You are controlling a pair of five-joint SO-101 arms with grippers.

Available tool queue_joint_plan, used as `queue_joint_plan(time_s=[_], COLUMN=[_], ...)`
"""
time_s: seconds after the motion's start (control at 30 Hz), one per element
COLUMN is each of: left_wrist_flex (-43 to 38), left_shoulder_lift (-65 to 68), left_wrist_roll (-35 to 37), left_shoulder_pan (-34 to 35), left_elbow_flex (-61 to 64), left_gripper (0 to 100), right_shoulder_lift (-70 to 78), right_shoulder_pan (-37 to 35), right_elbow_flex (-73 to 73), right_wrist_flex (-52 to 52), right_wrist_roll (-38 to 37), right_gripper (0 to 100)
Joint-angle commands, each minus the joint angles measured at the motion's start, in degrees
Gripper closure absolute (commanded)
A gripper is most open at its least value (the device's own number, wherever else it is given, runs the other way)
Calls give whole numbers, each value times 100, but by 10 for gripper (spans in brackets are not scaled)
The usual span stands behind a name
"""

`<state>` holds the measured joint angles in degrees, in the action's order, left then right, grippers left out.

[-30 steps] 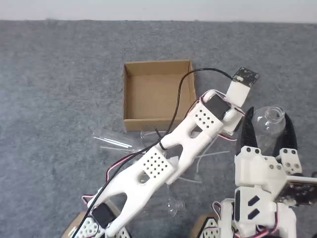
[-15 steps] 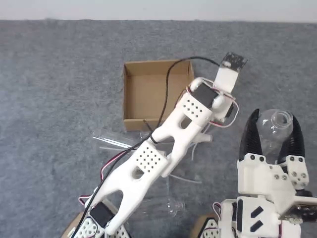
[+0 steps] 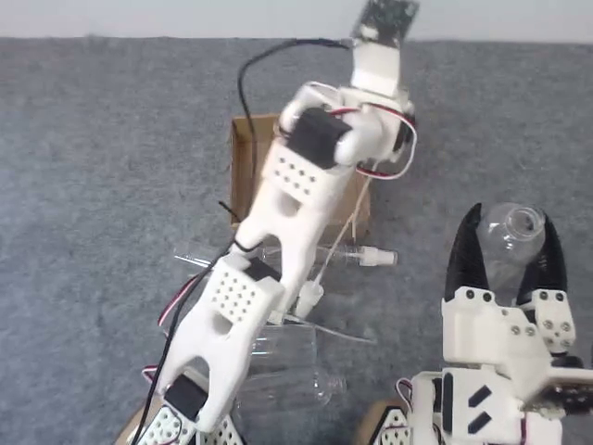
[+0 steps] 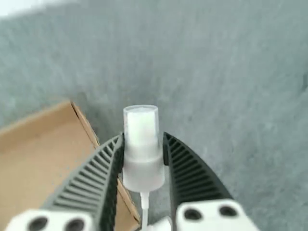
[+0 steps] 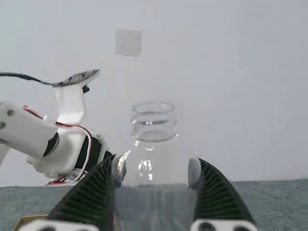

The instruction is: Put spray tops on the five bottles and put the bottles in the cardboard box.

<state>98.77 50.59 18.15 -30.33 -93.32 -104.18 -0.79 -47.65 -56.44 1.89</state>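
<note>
Your left gripper (image 4: 142,138) pinches a spray top (image 4: 140,120) above the cardboard box (image 3: 243,167) edge. Your right gripper (image 5: 154,166) squeezes a clear bottle (image 5: 153,125), standing up, with no top on yet. Other bottles (image 3: 306,380) lie on the carpet. I think most of the job is left.

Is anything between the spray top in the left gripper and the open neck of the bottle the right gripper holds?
Nothing visible. The left gripper holds the spray top above the cardboard box's edge; the bottle stands upright in the right gripper, neck uncapped, just open air between them.
</note>
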Motion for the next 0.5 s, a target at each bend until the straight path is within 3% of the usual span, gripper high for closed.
queue_joint_plan(time_s=[0.0, 0.47], left_wrist_flex=[193, 193], left_shoulder_lift=[-1187, -3209], left_wrist_roll=[-325, -360], left_shoulder_pan=[149, 378], left_elbow_flex=[-277, -268], left_gripper=[987, 988], right_shoulder_lift=[13, 13], right_shoulder_pan=[-505, -2070], right_elbow_flex=[352, -545], right_wrist_flex=[198, 760], right_wrist_roll=[26, 9], right_gripper=[909, 906])
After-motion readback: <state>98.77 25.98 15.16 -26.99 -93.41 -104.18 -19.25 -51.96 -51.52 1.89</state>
